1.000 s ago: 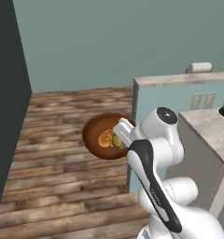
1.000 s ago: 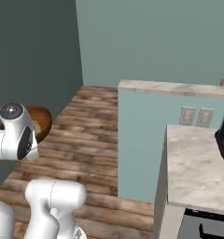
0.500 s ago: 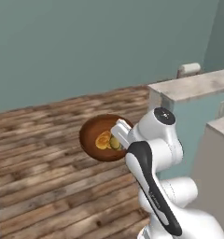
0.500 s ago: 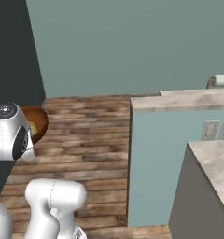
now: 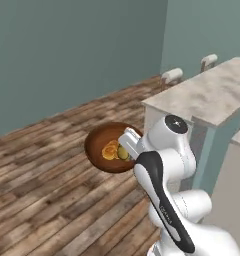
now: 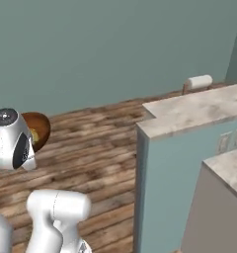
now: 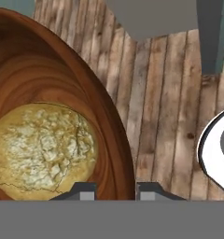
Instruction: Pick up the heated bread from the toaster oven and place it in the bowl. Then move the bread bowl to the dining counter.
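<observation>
The gripper (image 7: 115, 189) is clamped on the rim of the bowl (image 5: 99, 142), one finger inside and one outside, and holds it in the air above the wooden floor (image 5: 37, 180), clear of any counter. In the bowl lie the heated bread (image 5: 123, 153), a yellowish-olive lump next to the gripper, and a golden-orange bread piece (image 5: 110, 150) touching it. The dining counter (image 5: 212, 92), marble-topped, stands well apart to the right, with white-cushioned stools (image 5: 172, 75) along its far side.
</observation>
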{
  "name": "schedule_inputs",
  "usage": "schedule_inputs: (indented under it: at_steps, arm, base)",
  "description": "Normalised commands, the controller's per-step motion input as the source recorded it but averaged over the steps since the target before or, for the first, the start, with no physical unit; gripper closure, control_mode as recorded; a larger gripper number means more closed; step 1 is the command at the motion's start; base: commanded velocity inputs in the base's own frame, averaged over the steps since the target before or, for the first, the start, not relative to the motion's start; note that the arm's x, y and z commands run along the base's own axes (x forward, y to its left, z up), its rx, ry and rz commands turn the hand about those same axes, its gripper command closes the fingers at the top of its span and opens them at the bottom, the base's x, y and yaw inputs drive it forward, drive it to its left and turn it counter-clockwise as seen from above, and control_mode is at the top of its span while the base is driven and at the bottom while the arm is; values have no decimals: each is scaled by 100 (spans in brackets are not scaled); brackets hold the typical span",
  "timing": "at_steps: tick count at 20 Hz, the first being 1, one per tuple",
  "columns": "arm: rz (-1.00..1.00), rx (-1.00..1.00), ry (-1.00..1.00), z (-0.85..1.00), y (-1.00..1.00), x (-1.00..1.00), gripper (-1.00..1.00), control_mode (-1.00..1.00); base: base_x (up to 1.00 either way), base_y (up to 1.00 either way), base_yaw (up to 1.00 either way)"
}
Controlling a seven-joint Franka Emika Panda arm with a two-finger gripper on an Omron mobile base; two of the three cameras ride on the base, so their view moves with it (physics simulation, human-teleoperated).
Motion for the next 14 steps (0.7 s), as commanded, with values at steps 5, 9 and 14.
schedule_inputs:
  at_steps: [5, 9, 14]
  arm:
    - [0, 0, 0, 0, 0, 0, 100, 100]
    - [0, 0, 0, 0, 0, 0, 100, 100]
    - [0, 0, 0, 0, 0, 0, 100, 100]
  base:
    - [100, 84, -60]
    - [100, 80, -63]
    - [94, 75, -65]
